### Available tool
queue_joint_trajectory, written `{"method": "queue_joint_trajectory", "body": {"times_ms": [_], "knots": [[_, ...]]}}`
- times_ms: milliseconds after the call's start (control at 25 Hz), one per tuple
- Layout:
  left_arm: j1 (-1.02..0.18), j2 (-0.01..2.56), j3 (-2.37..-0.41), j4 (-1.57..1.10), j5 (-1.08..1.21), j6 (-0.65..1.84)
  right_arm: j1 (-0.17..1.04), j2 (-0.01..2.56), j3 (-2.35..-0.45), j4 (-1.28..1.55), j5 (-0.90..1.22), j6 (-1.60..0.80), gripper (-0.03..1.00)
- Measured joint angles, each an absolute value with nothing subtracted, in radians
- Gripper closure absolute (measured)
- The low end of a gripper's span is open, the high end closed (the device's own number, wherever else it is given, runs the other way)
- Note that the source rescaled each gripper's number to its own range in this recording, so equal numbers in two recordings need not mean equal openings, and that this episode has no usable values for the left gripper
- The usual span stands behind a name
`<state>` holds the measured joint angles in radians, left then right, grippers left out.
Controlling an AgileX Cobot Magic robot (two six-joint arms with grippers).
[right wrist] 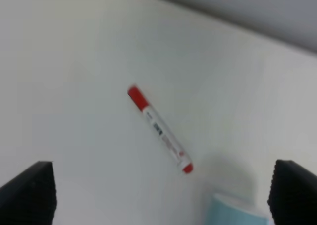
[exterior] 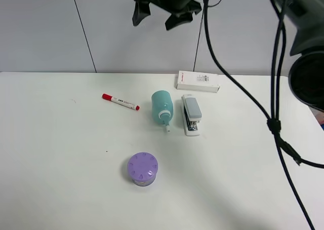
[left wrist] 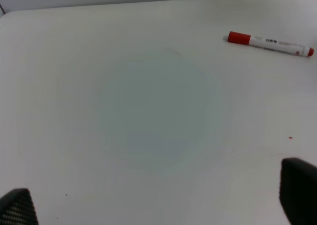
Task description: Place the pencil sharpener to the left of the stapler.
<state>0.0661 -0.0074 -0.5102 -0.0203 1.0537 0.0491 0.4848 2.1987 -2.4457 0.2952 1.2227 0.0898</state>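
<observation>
The teal pencil sharpener [exterior: 162,107] lies on its side on the white table, its white ring and crank pointing toward the front. Just to its right, with a narrow gap, lies the grey-and-white stapler [exterior: 191,114]. My right gripper [exterior: 154,21] hangs high above the back of the table, open and empty, well clear of both. In the right wrist view its dark fingertips [right wrist: 29,195] frame the scene and a teal edge of the sharpener [right wrist: 233,211] shows. My left gripper [left wrist: 158,202] is open over bare table; it is out of the exterior view.
A red-capped white marker [exterior: 120,102] lies left of the sharpener, also seen as marker [left wrist: 270,43] and marker [right wrist: 159,130]. A flat white box [exterior: 198,81] sits behind the stapler. A purple round container [exterior: 142,169] stands toward the front. Black cables [exterior: 273,118] hang at the right.
</observation>
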Motion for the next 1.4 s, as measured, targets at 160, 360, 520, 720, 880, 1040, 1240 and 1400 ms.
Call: {"method": "queue_joint_trajectory", "body": {"times_ms": [160, 360, 520, 720, 880, 1040, 1240, 1400], "knots": [[0.066, -0.007, -0.51, -0.02, 1.054, 0.049, 0.485, 2.122, -2.437, 0.171, 1.223, 0.035, 0.42], [0.066, -0.007, -0.51, -0.02, 1.054, 0.049, 0.453, 1.998, -2.279, 0.033, 1.223, 0.021, 0.42], [0.066, -0.007, -0.51, -0.02, 1.054, 0.049, 0.387, 1.87, -2.057, 0.014, 1.223, 0.021, 0.42], [0.066, -0.007, -0.51, -0.02, 1.054, 0.049, 0.293, 1.673, -1.767, 0.014, 1.223, 0.021, 0.42], [0.066, -0.007, -0.51, -0.02, 1.054, 0.049, 0.172, 1.514, -1.563, 0.014, 1.224, 0.021, 0.42], [0.066, -0.007, -0.51, -0.02, 1.054, 0.049, 0.045, 1.356, -1.394, 0.0, 1.224, 0.012, 0.42], [0.066, -0.007, -0.51, -0.02, 1.054, 0.049, -0.009, 1.115, -1.214, 0.0, 1.224, 0.0, 0.42], [0.066, -0.007, -0.51, -0.02, 1.054, 0.049, -0.01, 0.891, -1.048, 0.0, 1.225, 0.038, 0.42]]}}
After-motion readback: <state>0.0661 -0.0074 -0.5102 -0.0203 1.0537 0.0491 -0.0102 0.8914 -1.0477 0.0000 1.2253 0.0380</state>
